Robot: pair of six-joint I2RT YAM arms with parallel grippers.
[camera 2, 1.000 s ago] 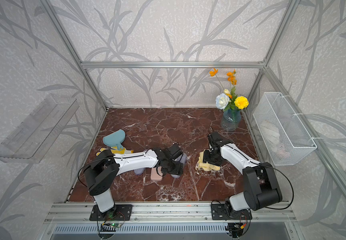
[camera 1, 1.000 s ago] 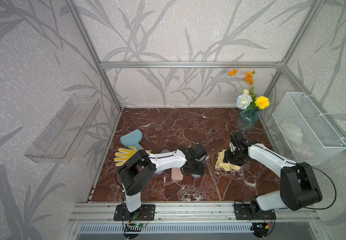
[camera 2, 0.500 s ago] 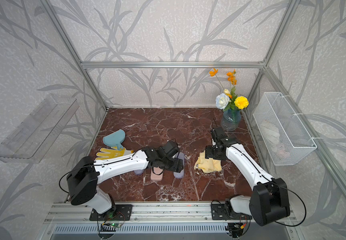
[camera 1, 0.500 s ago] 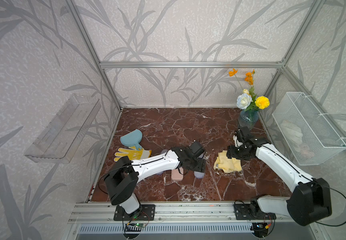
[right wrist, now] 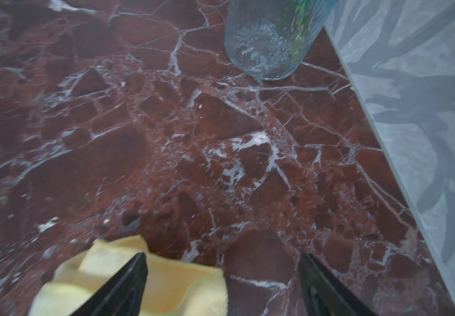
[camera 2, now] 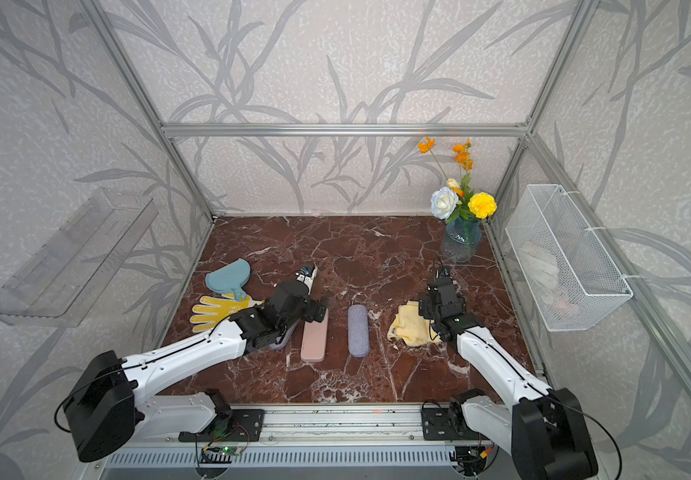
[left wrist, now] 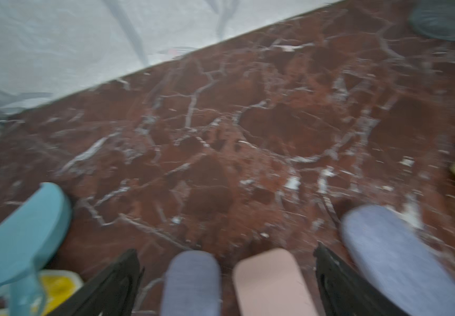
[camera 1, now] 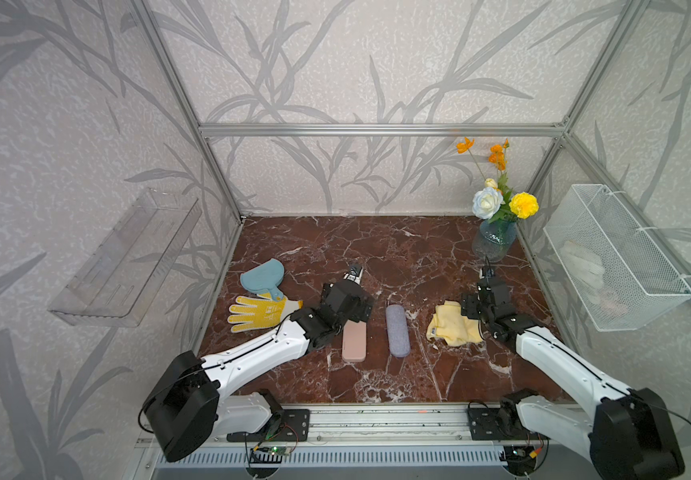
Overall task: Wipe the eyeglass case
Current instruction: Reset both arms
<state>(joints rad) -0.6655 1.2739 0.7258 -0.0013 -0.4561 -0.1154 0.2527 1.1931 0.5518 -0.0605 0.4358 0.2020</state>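
Left fingers [left wrist: 114, 287]: seen spread wide, nothing held. The left wrist view is blurred. Between them, the far ends of a pink case [left wrist: 270, 284] and a second grey-blue case [left wrist: 190, 284] are framed, laid side by side. In a top view that second case [camera 2: 279, 343] is mostly hidden under the left arm.

Grey-blue eyeglass case [camera 1: 397, 330]: found flat on the table [camera 1: 377, 257], long axis front to back. It sits just outside one left finger, between the pink case and the yellow cloth [camera 1: 452, 330], and is clear of both.

Right fingers [right wrist: 122, 287]: also spread wide, nothing gripped. One finger is seen over the cloth's edge, the other over bare table. Neither is in contact with the cloth. The cloth is left crumpled, to the right of the eyeglass case.

Further out:
- A glass vase [camera 1: 493, 245] with flowers is noted at the far right corner.
- A teal dustpan [camera 1: 261, 278] and a yellow glove [camera 1: 256, 313] are noted near the left edge.
- A wire basket [camera 1: 609, 266] is hung on the right wall, a clear shelf [camera 1: 123, 257] on the left.
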